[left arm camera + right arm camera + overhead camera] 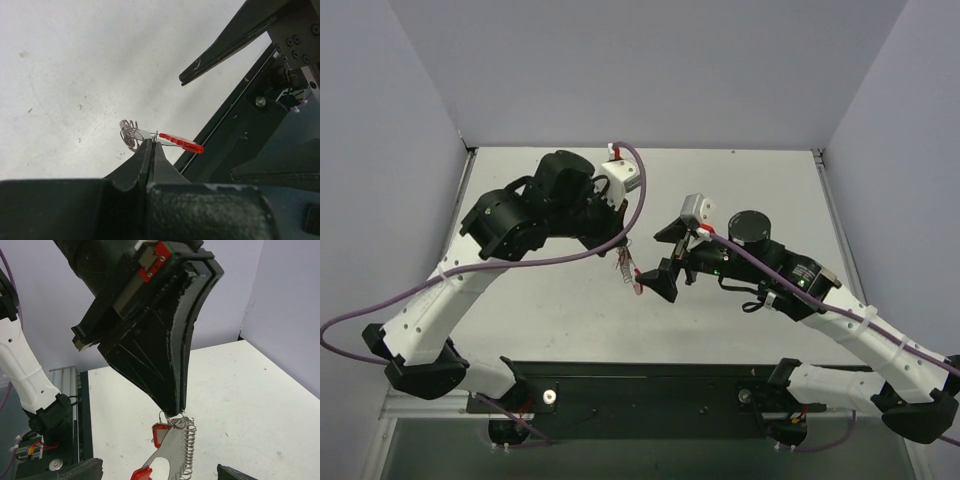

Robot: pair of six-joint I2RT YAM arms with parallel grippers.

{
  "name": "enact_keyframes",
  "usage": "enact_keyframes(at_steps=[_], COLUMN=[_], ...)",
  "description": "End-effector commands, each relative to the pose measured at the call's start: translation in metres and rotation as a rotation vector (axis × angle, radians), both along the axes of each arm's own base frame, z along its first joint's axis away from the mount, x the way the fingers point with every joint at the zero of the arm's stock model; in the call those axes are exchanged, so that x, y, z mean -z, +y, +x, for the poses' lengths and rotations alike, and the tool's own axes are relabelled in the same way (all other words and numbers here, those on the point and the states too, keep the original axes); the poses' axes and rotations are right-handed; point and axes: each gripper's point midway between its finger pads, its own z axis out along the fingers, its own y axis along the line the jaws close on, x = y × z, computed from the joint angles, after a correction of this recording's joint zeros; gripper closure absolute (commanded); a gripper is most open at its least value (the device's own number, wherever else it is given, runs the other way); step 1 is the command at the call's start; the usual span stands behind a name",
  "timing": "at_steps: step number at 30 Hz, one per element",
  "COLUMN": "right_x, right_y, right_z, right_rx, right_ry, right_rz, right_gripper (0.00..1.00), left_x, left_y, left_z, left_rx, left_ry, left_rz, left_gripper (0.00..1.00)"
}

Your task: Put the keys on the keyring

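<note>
My left gripper (623,250) slants down over the middle of the table. In the left wrist view (152,142) its jaws are shut on a thin wire at the top of the keyring (131,135). In the right wrist view the keyring's silvery ridged band (189,450) and a flat silver piece dangle below the left gripper's fingertips (176,410). A red end (141,473) shows at the bottom edge. The small red-headed key (160,432) hangs right beside the grip. My right gripper (650,255) is open, with one finger on each side of the dangling keyring (626,272), not touching it.
A black base rail (640,385) runs along the near table edge and also shows in the left wrist view (235,125). Purple cables (570,255) loop off both arms. Grey walls close in the white table (740,180) on three sides.
</note>
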Motion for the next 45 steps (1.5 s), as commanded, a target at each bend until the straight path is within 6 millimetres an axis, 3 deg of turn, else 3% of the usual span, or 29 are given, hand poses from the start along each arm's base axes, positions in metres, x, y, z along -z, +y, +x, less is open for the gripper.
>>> enact_keyframes(at_steps=[1, 8, 12, 15, 20, 21, 25, 28, 36, 39, 45], right_x=[-0.009, -0.014, -0.028, -0.017, 0.009, 0.021, 0.05, 0.06, 0.043, 0.038, 0.033], right_y=[0.009, 0.019, 0.03, 0.041, 0.058, 0.061, 0.06, 0.052, 0.031, 0.03, 0.039], right_z=[0.002, -0.012, -0.032, -0.04, -0.063, -0.067, -0.065, -0.057, -0.03, -0.028, -0.041], right_rx=[0.022, 0.015, -0.056, -0.086, -0.15, -0.161, -0.135, -0.071, 0.081, 0.073, -0.044], right_ry=[-0.026, 0.016, 0.023, 0.054, 0.109, 0.124, 0.156, 0.147, 0.049, 0.028, 0.042], right_rz=[0.028, 0.066, 0.182, 0.172, 0.123, 0.101, 0.058, 0.065, 0.227, 0.252, 0.265], right_gripper=[0.05, 0.09, 0.09, 0.09, 0.1, 0.1, 0.11, 0.11, 0.1, 0.15, 0.37], left_x=[0.003, 0.028, 0.024, 0.014, 0.016, 0.015, 0.01, 0.002, -0.002, 0.002, 0.006], left_y=[0.015, 0.001, 0.006, 0.009, 0.016, 0.017, 0.016, 0.014, 0.008, 0.005, 0.002], left_z=[-0.012, -0.019, -0.015, -0.011, -0.007, -0.007, -0.007, -0.006, -0.008, -0.01, -0.011], left_rx=[-0.039, -0.096, -0.164, -0.222, -0.281, -0.29, -0.282, -0.274, -0.226, -0.207, -0.182], left_ry=[0.081, 0.161, 0.171, 0.171, 0.242, 0.249, 0.273, 0.268, 0.308, 0.329, 0.354], left_rz=[0.112, 0.168, 0.169, 0.142, 0.117, 0.107, 0.046, -0.01, -0.142, -0.166, -0.197], left_gripper=[1.0, 1.0, 1.0, 1.0, 1.0, 1.0, 1.0, 1.0, 1.0, 1.0, 1.0])
